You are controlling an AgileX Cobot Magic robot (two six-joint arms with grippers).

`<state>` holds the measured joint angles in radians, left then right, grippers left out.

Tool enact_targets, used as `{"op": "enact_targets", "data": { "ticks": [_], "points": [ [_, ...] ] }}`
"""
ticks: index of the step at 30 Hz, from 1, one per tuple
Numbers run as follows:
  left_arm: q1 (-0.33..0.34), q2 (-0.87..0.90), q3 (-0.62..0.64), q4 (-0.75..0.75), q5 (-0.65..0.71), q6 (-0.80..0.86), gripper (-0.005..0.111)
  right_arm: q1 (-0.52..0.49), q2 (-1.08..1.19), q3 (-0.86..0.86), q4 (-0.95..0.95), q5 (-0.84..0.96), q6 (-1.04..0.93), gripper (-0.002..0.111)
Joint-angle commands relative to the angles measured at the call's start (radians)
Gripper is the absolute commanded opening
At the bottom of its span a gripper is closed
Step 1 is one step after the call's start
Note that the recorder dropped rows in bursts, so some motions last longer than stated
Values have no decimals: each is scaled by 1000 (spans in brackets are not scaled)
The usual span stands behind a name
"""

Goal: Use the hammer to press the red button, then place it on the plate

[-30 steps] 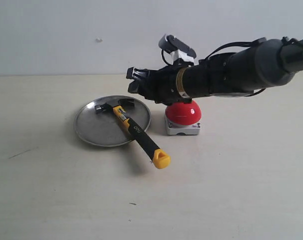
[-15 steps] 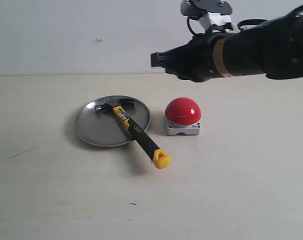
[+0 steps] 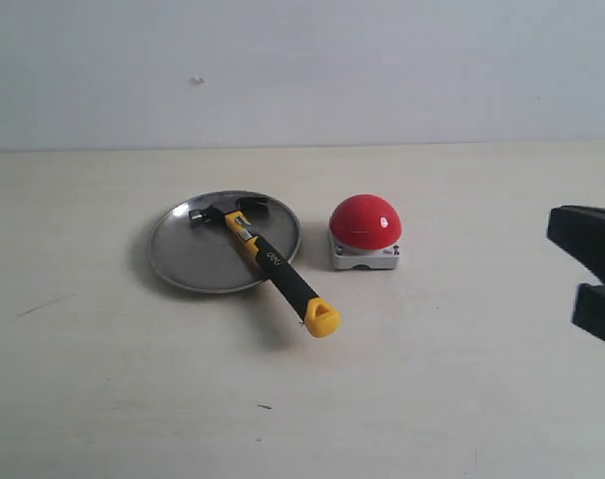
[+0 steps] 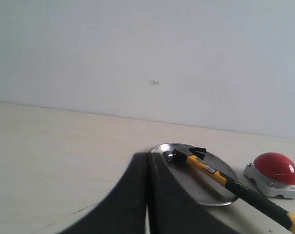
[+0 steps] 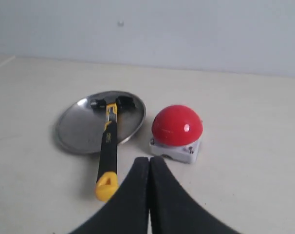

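Observation:
The hammer (image 3: 271, 261) lies with its dark head on the plate (image 3: 188, 254); its black-and-yellow handle runs over the rim, and the yellow butt sticks out above the table. The red button (image 3: 365, 222) stands on its grey base just right of the plate. My right gripper (image 5: 149, 159) is shut and empty, hovering back from the hammer (image 5: 108, 141) and the button (image 5: 177, 125); only black parts of it (image 3: 587, 232) show at the exterior view's right edge. My left gripper (image 4: 147, 155) is shut and empty, short of the plate (image 4: 201, 187).
A pale tabletop (image 3: 133, 379) carries everything, and a plain white wall (image 3: 283, 70) rises behind it. No other objects stand on the table.
My right arm has lifted away from above the plate and button and pulled back to the right edge of the exterior view. Hammer, plate and button have not moved.

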<state>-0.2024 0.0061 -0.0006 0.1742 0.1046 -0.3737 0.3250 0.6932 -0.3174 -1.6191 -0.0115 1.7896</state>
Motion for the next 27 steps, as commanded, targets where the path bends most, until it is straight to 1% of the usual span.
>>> {"op": "enact_targets", "data": {
  "ticks": [1, 7, 15, 16, 17, 18, 19, 20, 22, 23, 24, 25, 27],
  "points": [
    [-1, -6, 1, -7, -6, -1, 0, 0, -139, 12, 6, 23, -17, 0],
    [-1, -6, 1, -7, -6, -1, 0, 0, -254, 10, 6, 66, -17, 0],
    [-1, -6, 1, -7, -6, -1, 0, 0, -305, 10, 20, 66, -29, 0],
    [-1, -6, 1, -7, -6, -1, 0, 0, -307, 10, 131, 68, -113, 0],
    [-1, -6, 1, -7, -6, -1, 0, 0, -309, 10, 277, 84, -239, 0],
    [-1, -6, 1, -7, -6, -1, 0, 0, -309, 10, 501, 107, -457, 0],
    [-1, -6, 1, -7, -6, -1, 0, 0, -309, 10, 738, 132, -719, 0],
    [-1, -6, 1, -7, -6, -1, 0, 0, -311, 10, 923, 151, -942, 0],
    [-1, -6, 1, -7, -6, -1, 0, 0, -320, 12, 1317, 172, -1470, 0],
    [-1, -6, 1, -7, -6, -1, 0, 0, -324, 12, 1475, 174, -1668, 0],
    [-1, -6, 1, -7, -6, -1, 0, 0, -332, 12, 1601, 178, -1803, 0],
    [-1, -6, 1, -7, -6, -1, 0, 0, -335, 12, 1690, 178, -1899, 0],
    [-1, -6, 1, -7, -6, -1, 0, 0, -336, 12, 1761, 171, -1979, 0]
  ]
}}
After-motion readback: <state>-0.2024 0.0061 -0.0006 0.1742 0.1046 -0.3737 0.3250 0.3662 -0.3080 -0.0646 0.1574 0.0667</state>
